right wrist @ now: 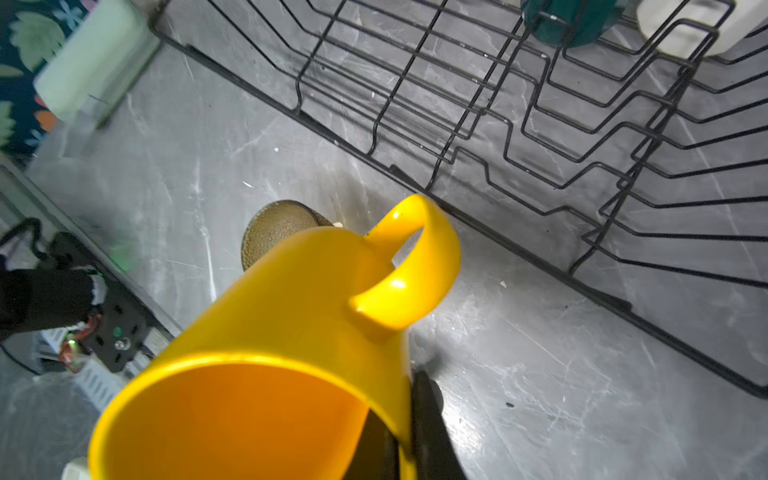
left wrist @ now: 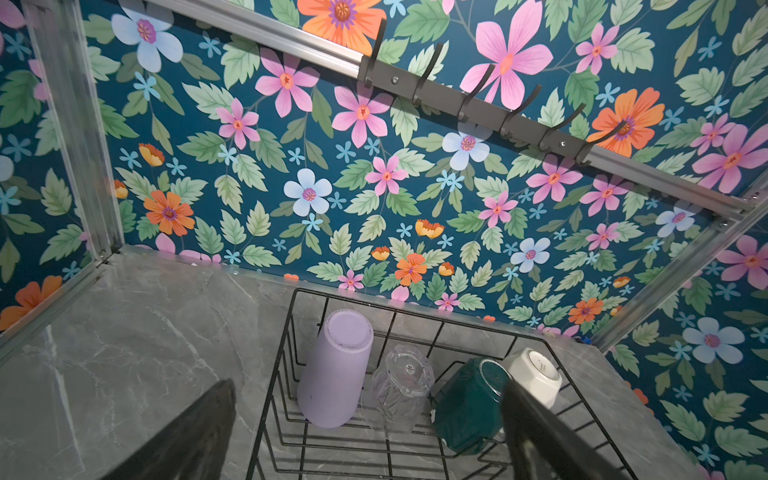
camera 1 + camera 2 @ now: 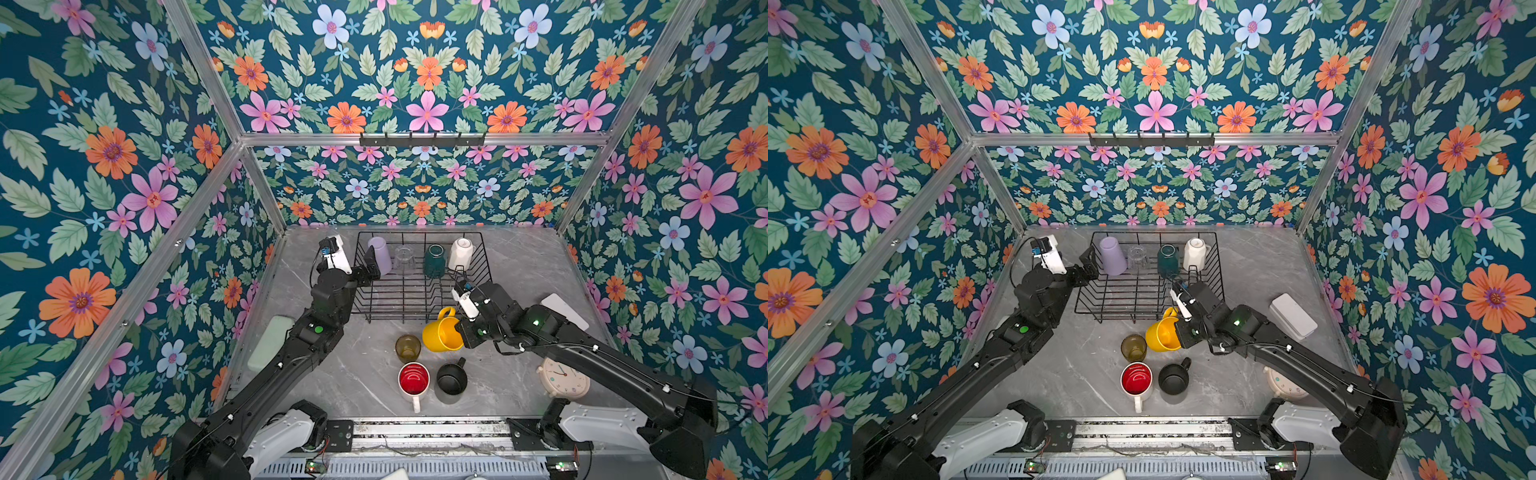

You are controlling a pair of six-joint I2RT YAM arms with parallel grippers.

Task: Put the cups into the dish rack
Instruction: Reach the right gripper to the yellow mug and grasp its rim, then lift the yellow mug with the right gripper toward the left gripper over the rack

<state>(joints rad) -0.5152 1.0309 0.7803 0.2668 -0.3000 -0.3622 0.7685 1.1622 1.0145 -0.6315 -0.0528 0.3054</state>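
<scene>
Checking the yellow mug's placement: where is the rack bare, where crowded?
The dish rack is bare wire in its near half, between the far row and the front rim, left of the prongs. The far row is crowded: lilac tumbler, clear glass, teal mug, white faceted mug side by side. The open left gripper crowds the tumbler's side.

The left arm (image 3: 262, 390) and right arm (image 3: 602, 363) were matte black, with long tapered links joined by bulky rounded housings. Each rose from a white moulded base shell (image 3: 282, 434) beside a black plate (image 3: 338, 434) dotted with screw holes. A green light (image 3: 318, 329) glowed on each arm's housing. Thin black cables ran along the links, pinned by small white clips (image 3: 595, 347). White camera blocks (image 3: 337, 253) capped the wrists. The left end effector (image 2: 366, 384) had flat black fingers (image 2: 195, 432).
</scene>
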